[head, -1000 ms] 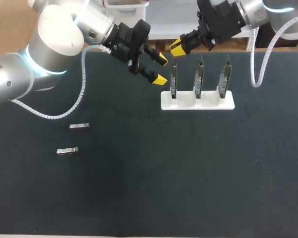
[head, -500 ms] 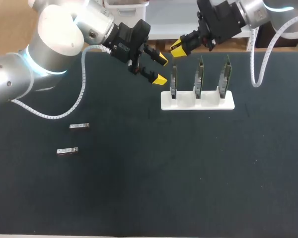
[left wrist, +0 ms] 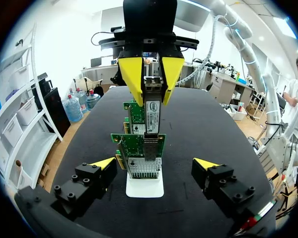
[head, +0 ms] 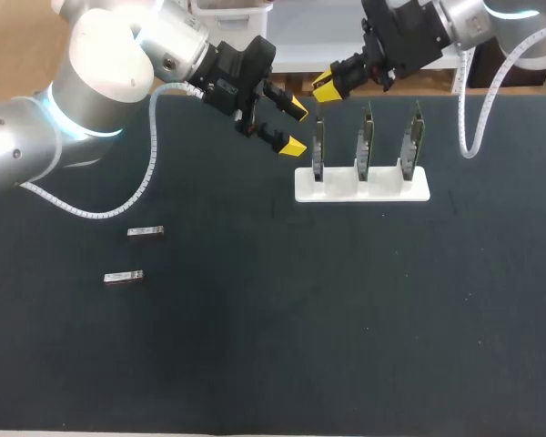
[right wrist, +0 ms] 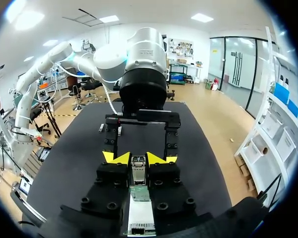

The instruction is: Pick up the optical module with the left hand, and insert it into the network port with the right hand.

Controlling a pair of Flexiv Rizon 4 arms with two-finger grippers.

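Head view: right claw (head: pixel 326 86), pinching the optical module (left wrist: pixel 152 111), had stayed still above the network card (head: pixel 318 150) at 9 o'clock of three; left claw (head: pixel 294 128) hung spread, empty. Insertion apparently remained unfinished.

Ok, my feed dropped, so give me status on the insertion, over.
Left gripper open, empty. Right gripper shut on optical module, over the end network card. Nothing in the way.

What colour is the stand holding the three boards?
White stand; head view shows it best.
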